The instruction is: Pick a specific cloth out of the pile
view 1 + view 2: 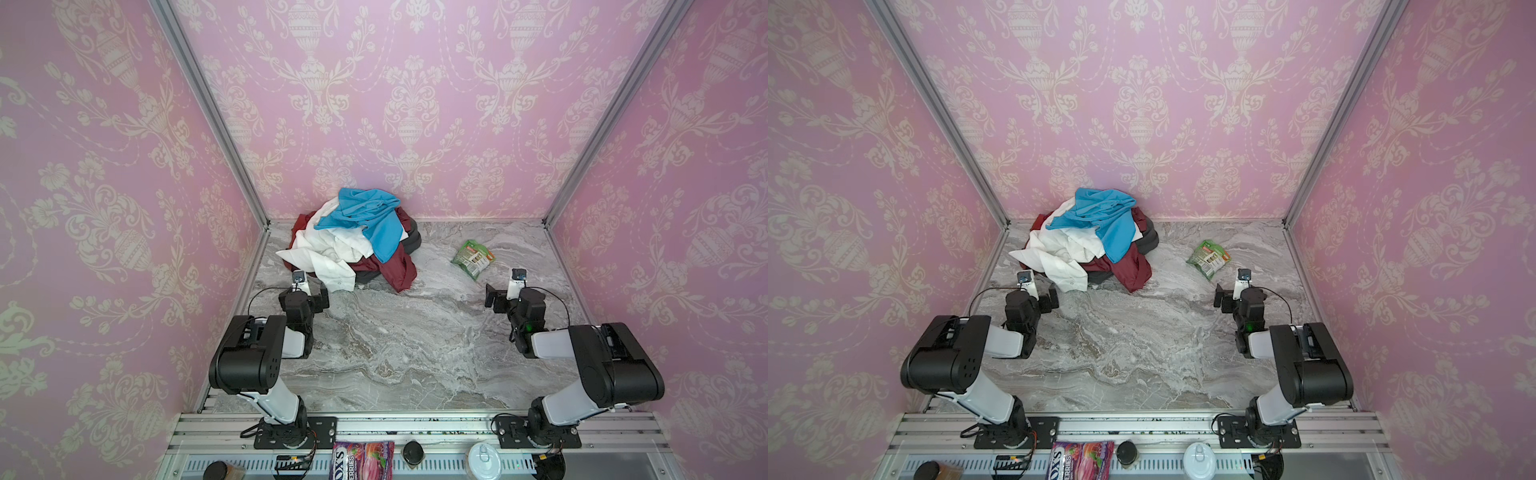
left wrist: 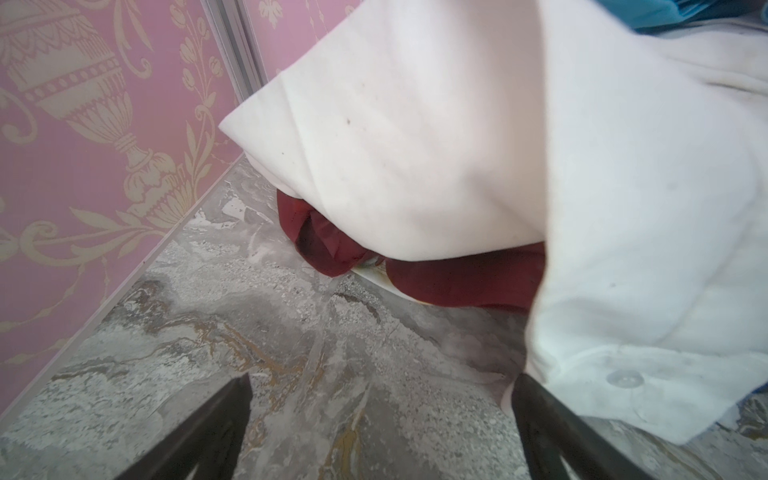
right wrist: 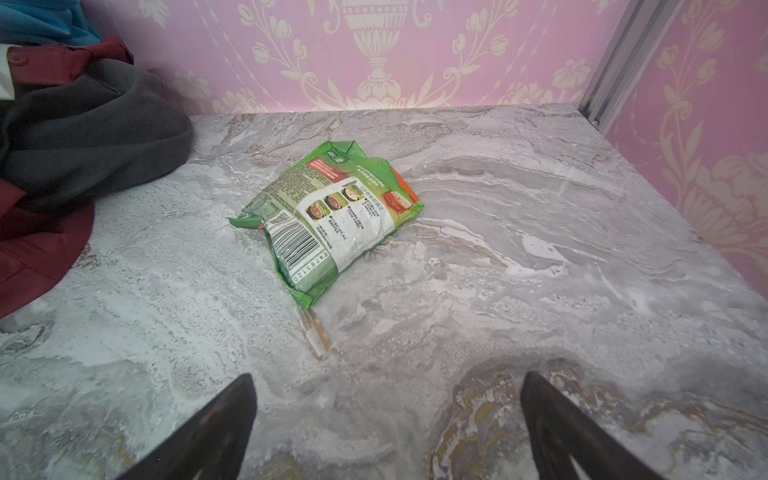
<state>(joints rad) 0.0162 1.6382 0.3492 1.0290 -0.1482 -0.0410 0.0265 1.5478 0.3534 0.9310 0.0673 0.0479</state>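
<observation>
Left tool (image 2: 382, 379) stands wide open and empty at the near edge of the pile (image 1: 349, 235), one finger just beside the white shirt (image 1: 332, 266); right tool (image 3: 388, 376) gapes empty too, facing the green packet (image 3: 328, 216). The maroon cloth (image 1: 401, 266) lies in the pile on the table (image 1: 415, 332), mostly under the white shirt and blue garment (image 1: 361, 212), untouched. Nothing looks done yet: grasping it and pulling it free remain

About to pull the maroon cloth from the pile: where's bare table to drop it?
Widest bare table lies between the left gripper and right gripper, in front of the pile. A narrower strip runs between the maroon cloth and the green packet. Crowded: the back left corner, filled by the pile.
</observation>
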